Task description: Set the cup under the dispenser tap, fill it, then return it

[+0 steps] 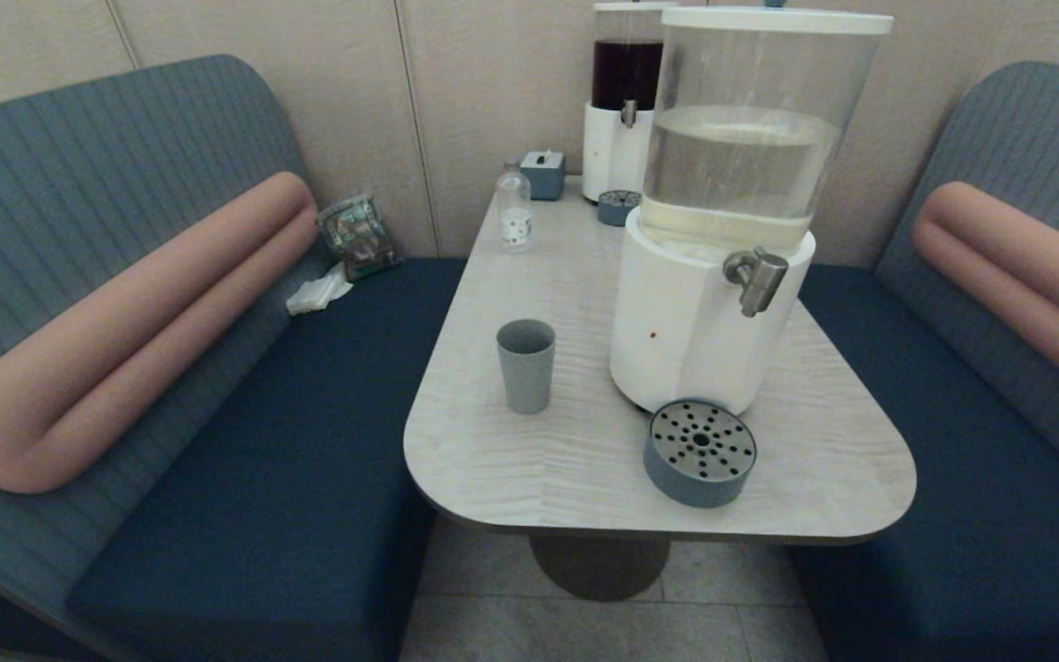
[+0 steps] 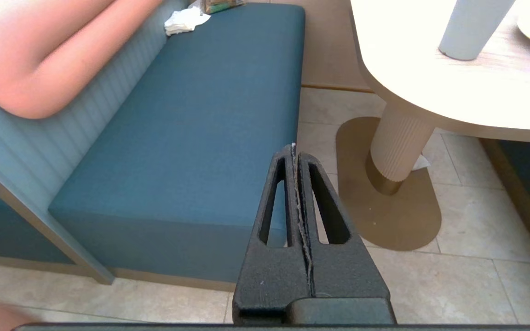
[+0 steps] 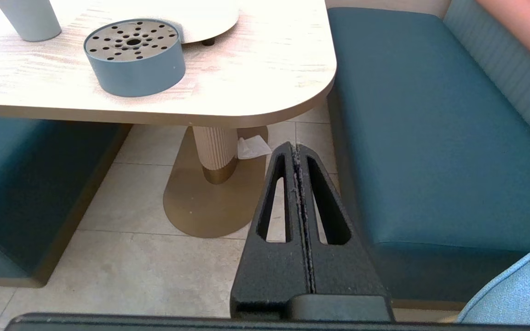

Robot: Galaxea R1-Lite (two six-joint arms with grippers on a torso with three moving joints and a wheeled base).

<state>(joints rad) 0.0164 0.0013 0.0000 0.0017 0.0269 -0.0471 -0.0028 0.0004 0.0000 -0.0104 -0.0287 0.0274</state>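
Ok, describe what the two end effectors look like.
The left end effector and the right end effector look alike: matte black, rough-textured, two tapered wedge fingers, each with a long slot cut through. The seam between the fingers looks frayed and dusty. No cables, markings or sleeves show. The arms are out of view.

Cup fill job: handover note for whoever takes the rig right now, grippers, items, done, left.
Left gripper: shut, empty, parked low off the table's near-left edge, above the floor by the bench.
Right gripper: shut, empty, parked low off the near-right edge.
Cup: upright on the table, left of the white-based dispenser, untouched.
Dispenser tap: nothing under it. The drip tray sits in front of the dispenser base, left of where the tap points.
Done: nothing.
Left: grasp cup, set it under the tap, fill, return it.
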